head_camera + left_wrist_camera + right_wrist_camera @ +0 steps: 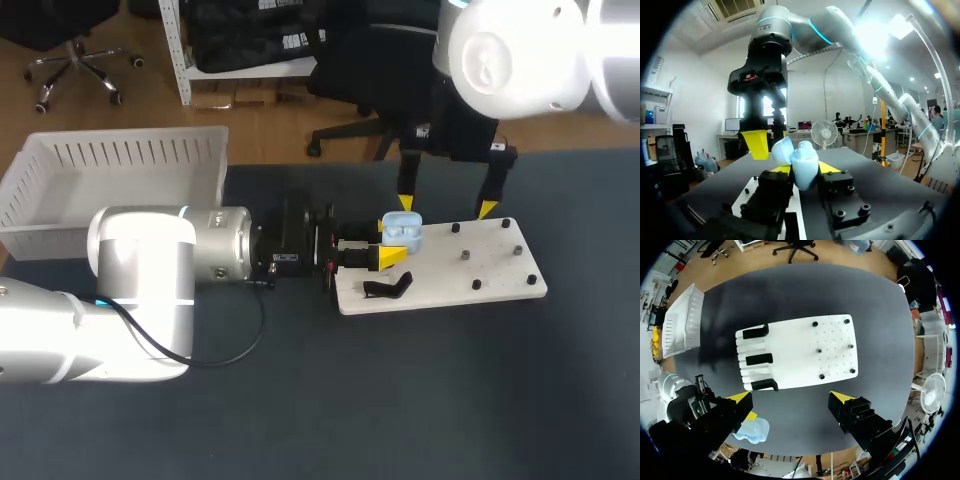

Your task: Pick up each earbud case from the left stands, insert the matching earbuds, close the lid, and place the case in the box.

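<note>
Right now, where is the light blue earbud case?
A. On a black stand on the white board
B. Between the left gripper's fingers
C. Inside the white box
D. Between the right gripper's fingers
B: the left wrist view shows the earbud case, lid open, clamped between the yellow tips of the left gripper, while the right gripper hangs open with nothing between its fingers.

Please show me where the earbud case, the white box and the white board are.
earbud case (402, 231): head view, on its pale blue body.
white box (130, 153): head view, on its slotted far wall.
white board (495, 268): head view, on a bare part of its top.
</note>
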Robot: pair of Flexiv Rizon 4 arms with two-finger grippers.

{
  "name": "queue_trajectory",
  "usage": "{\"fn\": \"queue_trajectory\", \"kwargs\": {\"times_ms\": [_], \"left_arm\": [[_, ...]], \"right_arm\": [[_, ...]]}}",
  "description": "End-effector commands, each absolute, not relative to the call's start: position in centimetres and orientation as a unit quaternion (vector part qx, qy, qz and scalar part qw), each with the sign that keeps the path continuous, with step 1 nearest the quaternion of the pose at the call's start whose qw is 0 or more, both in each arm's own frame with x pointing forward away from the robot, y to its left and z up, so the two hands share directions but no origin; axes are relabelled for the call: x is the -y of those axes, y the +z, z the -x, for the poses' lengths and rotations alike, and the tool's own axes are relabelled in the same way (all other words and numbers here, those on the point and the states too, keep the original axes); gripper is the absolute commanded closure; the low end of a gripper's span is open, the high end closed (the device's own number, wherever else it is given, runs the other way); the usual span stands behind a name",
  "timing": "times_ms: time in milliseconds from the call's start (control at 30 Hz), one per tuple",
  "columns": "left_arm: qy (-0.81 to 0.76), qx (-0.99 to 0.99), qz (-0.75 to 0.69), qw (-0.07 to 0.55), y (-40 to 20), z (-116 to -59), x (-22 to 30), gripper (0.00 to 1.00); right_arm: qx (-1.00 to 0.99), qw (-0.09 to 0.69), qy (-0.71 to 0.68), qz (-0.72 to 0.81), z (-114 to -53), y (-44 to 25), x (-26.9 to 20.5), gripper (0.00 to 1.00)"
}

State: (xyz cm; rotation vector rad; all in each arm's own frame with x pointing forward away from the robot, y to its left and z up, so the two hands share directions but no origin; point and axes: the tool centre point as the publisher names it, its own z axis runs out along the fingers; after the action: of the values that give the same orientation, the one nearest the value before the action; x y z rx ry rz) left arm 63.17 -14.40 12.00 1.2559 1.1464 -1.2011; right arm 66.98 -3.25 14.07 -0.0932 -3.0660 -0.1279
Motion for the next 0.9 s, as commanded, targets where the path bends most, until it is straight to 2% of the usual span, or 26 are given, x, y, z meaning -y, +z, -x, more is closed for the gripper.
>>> {"fn": "queue_trajectory", "kwargs": {"times_ms": [33,267,467,600,733,900], "left_arm": [[-0.498,-0.475,-0.52,0.506,12.0,-63.2,14.4,1.0],[-0.498,-0.475,-0.52,0.506,12.0,-63.2,14.4,1.0],[-0.498,-0.475,-0.52,0.506,12.0,-63.2,14.4,1.0],[-0.498,-0.475,-0.52,0.506,12.0,-63.2,14.4,1.0],[-0.47,-0.501,-0.511,0.517,12.2,-64.0,11.4,1.0],[-0.385,-0.567,-0.473,0.554,13.1,-67.1,3.7,1.0]], "right_arm": [[0.998,0.029,-0.041,0.028,-65.2,14.2,3.2,0.0],[0.998,0.041,-0.05,0.018,-63.2,14.3,3.0,0.0],[0.992,-0.058,-0.04,0.106,-63.6,16.6,4.6,0.0],[0.983,-0.095,-0.055,0.15,-64.0,18.6,6.7,0.0],[0.978,-0.097,-0.059,0.173,-64.2,19.1,8.1,0.0],[0.978,-0.097,-0.059,0.173,-64.2,19.1,8.1,0.0]]}}
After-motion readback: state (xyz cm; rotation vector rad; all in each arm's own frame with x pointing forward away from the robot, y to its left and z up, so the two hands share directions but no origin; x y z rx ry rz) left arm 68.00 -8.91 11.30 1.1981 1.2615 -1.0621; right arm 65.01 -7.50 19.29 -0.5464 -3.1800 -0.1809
